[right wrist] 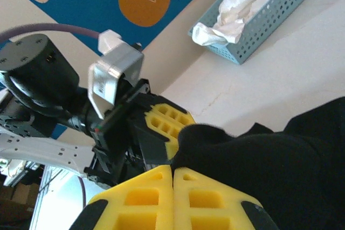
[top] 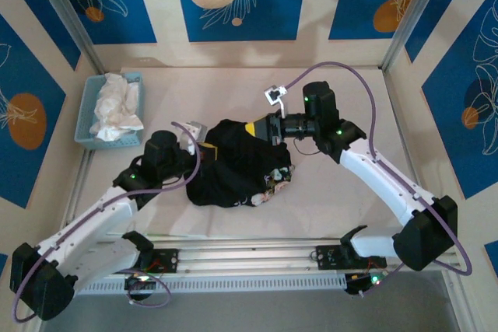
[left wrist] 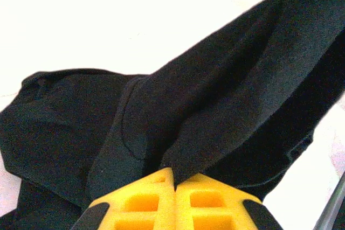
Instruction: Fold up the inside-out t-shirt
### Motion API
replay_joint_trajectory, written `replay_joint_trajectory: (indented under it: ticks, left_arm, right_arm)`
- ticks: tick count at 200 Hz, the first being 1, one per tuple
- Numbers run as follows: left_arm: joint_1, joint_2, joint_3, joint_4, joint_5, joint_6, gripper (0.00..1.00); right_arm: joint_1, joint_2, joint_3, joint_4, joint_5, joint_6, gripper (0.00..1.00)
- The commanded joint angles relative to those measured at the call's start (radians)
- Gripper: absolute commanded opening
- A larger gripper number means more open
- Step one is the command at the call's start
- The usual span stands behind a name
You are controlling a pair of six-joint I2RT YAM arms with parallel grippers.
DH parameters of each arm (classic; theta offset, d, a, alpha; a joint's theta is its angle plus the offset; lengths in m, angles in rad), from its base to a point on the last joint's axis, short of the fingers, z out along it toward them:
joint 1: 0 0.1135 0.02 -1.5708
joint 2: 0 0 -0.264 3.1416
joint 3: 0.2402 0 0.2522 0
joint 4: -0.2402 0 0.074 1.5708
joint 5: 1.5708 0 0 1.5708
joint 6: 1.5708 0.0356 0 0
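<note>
The inside-out t-shirt [top: 233, 169] is a black bunched heap at the middle of the table. My left gripper [top: 207, 149] is at its left edge, and my right gripper [top: 258, 128] is at its upper right edge. In the left wrist view the yellow fingers [left wrist: 145, 197] of my left gripper [left wrist: 174, 172] are shut on a raised fold of the t-shirt [left wrist: 226, 90], which stretches up and to the right. My right gripper [right wrist: 173, 169] is also shut, pinching an edge of the black t-shirt [right wrist: 269, 171]. The left gripper's yellow fingers [right wrist: 167, 125] sit just beyond it, on the same fold.
A blue basket [top: 87, 114] holding a white cloth garment [top: 117, 106] stands at the back left of the table; it is also in the right wrist view, basket [right wrist: 275, 22] and white garment [right wrist: 237, 4]. Walls with metal posts close in the table's back and sides.
</note>
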Motion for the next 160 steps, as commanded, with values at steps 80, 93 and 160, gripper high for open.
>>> replay_joint_trajectory:
  ticks: [80, 93, 160]
  left_arm:
    - [0.009, 0.145, -0.079, 0.186, -0.012, 0.077, 0.16]
    - [0.010, 0.168, -0.086, 0.230, 0.009, 0.071, 0.17]
    - [0.010, 0.197, -0.060, 0.138, -0.189, 0.088, 0.21]
  right_arm:
    - [-0.041, -0.007, 0.023, 0.147, -0.182, 0.177, 0.00]
    - [-0.043, -0.002, 0.024, 0.141, -0.178, 0.172, 0.00]
    - [-0.076, -0.007, 0.063, -0.024, -0.152, 0.059, 0.00]
